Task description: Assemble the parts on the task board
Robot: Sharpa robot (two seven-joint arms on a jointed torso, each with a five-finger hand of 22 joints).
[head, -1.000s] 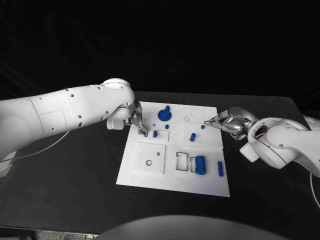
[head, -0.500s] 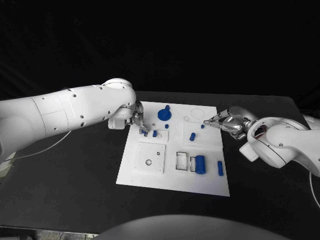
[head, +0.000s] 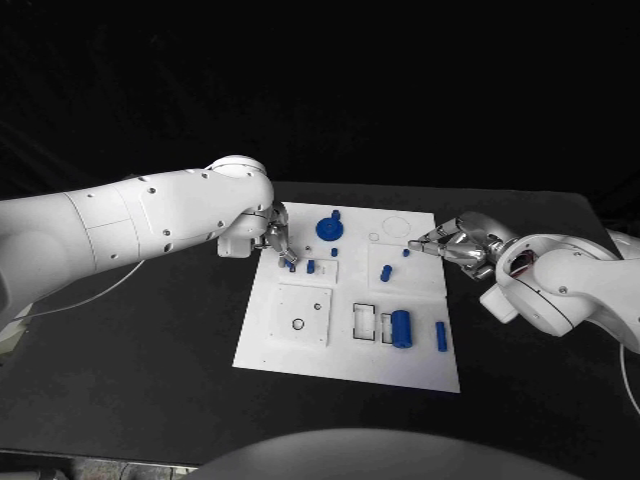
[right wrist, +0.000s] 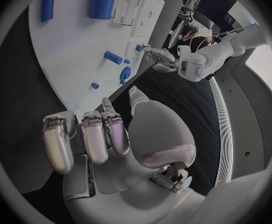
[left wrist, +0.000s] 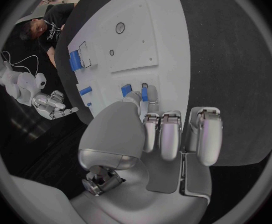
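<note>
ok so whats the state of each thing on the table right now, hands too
task board: flat on the table
left hand: fingertips down at two small blue parts; a grip cannot be told
right hand: at the board's edge, holding nothing
large blue cylinder: lying by a rectangular slot
blue disc: on the board

One white task board (head: 352,345) is seen on one black table (head: 147,370). Eight blue parts are counted on the board, among them one large cylinder (head: 401,328). Two silver hands are visible.
</note>
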